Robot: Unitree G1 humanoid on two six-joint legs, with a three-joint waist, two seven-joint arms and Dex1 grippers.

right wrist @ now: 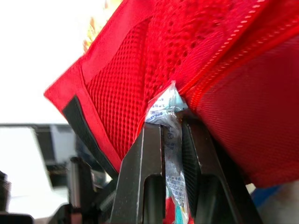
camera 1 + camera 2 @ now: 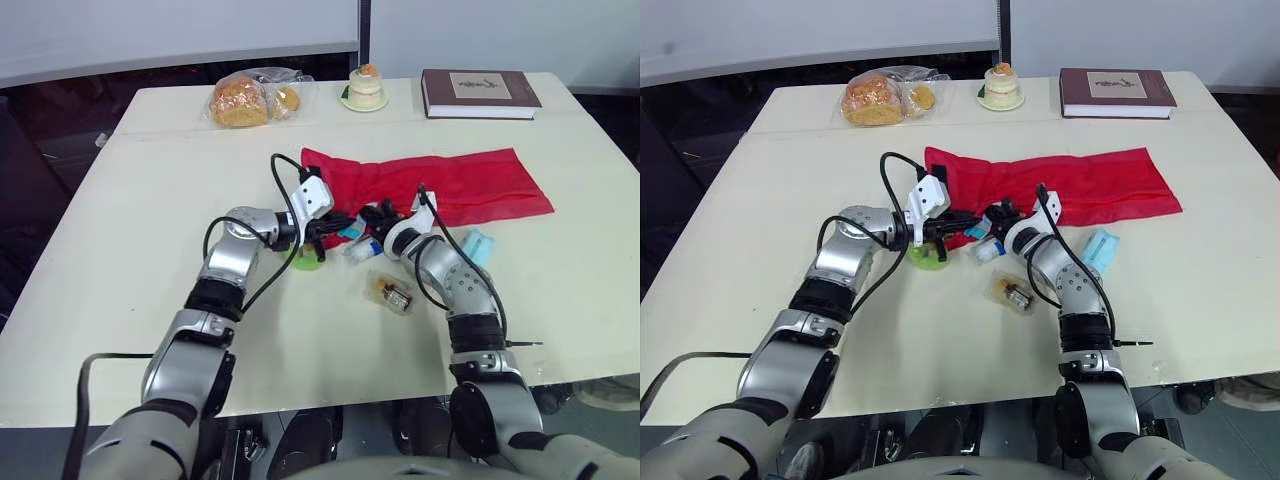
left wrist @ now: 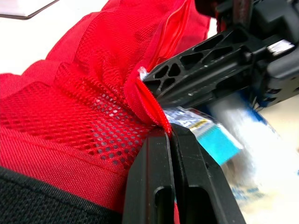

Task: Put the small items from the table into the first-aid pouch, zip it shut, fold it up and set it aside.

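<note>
Head camera: one red first-aid pouch (image 2: 430,185) lies unfolded across the middle of the table (image 2: 150,230). Near its left end lie four loose small items: one green round piece (image 2: 307,262), one small bottle (image 2: 362,250), one clear packet (image 2: 392,293) nearer, and one light blue packet (image 2: 478,246) to the right. Along the far edge are one bag of bread (image 2: 245,98), one small cake on a plate (image 2: 366,88) and one book (image 2: 478,92); its cover label cannot be read. Both forearms angle inward, so the left gripper (image 2: 335,225) and the right gripper (image 2: 378,215) meet at the pouch's near-left corner.

Left wrist camera: the two fingers (image 3: 159,177) are pressed together, pinching the pouch's zipper edge beside the mesh.

Right wrist camera: the fingers (image 1: 149,154) pinch one white sachet (image 1: 170,140) at the pouch opening; its blue print is too small to read.
</note>
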